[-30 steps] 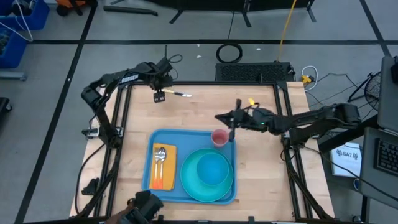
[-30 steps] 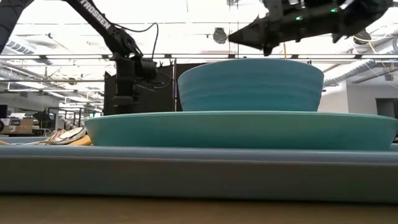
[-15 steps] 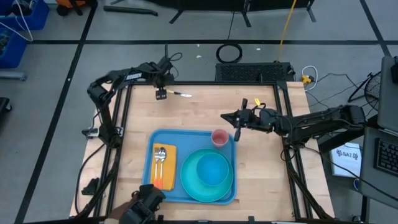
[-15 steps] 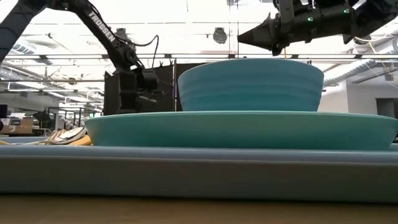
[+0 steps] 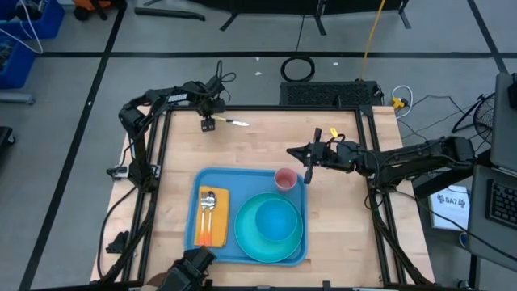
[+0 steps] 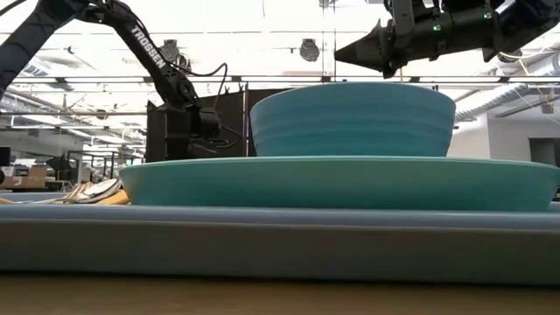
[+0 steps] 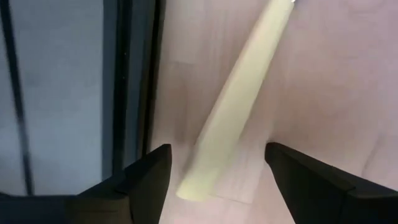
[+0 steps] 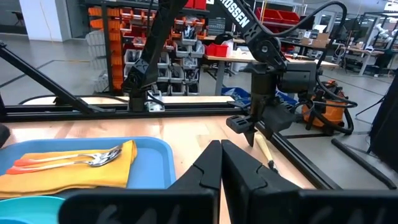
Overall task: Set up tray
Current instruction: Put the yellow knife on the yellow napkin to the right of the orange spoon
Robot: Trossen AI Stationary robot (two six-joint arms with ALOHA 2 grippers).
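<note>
We see the blue tray (image 5: 192, 212) low in the middle of the high view. Our left gripper (image 5: 208, 124), upper left, is wide open over a knife (image 5: 236, 123), holding nothing. Our right gripper (image 5: 292, 151), centre, is closed and empty.

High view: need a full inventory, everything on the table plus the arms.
tray: one, blue, near middle of table
plate: one, turquoise, on tray's right half
bowl: one, turquoise, on the plate
cup: one, pink, tray's far right corner
napkin: one, orange-yellow, tray's left side
fork and spoon: one each, silver with orange handles, on napkin
knife: one, pale handle, bare table at far left
left gripper: open, over the knife's handle
right gripper: shut, above table beyond the cup
</note>
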